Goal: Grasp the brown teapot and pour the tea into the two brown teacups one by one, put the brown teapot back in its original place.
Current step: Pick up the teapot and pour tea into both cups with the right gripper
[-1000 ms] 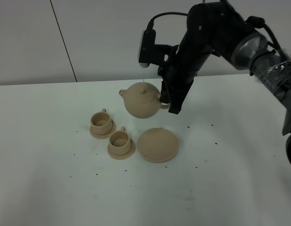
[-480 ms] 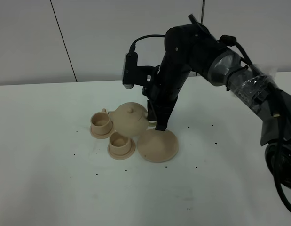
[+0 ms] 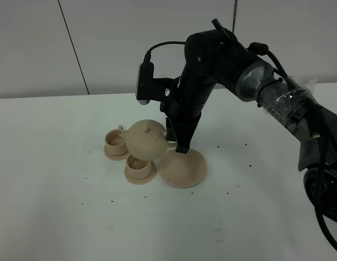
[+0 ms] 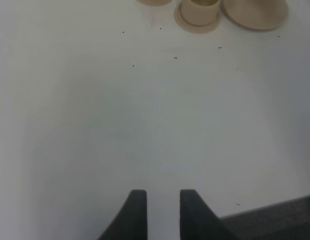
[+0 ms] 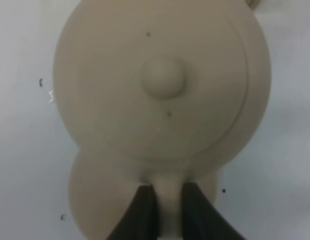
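Note:
My right gripper (image 3: 176,144) is shut on the loop handle of the brown teapot (image 3: 146,140) and holds it in the air, just above and between the two brown teacups. The far teacup (image 3: 114,143) and the near teacup (image 3: 139,166) stand on their small saucers, both partly hidden by the pot. The spout points left toward the far teacup. The wide saucer (image 3: 183,169) lies bare to the right. In the right wrist view the teapot's lid (image 5: 163,78) fills the frame and the fingers (image 5: 144,210) clamp the handle. My left gripper (image 4: 162,212) is empty, its fingers nearly together.
The white table (image 3: 59,206) carries small dark specks. The left wrist view shows the near teacup (image 4: 197,12) and the wide saucer (image 4: 255,10) far off, and the table's dark edge (image 4: 275,220). The right arm (image 3: 222,54) reaches over the table's middle.
My right gripper has carried the teapot left and down, from above the wide saucer to just over the two teacups. The cups and saucer have not moved.

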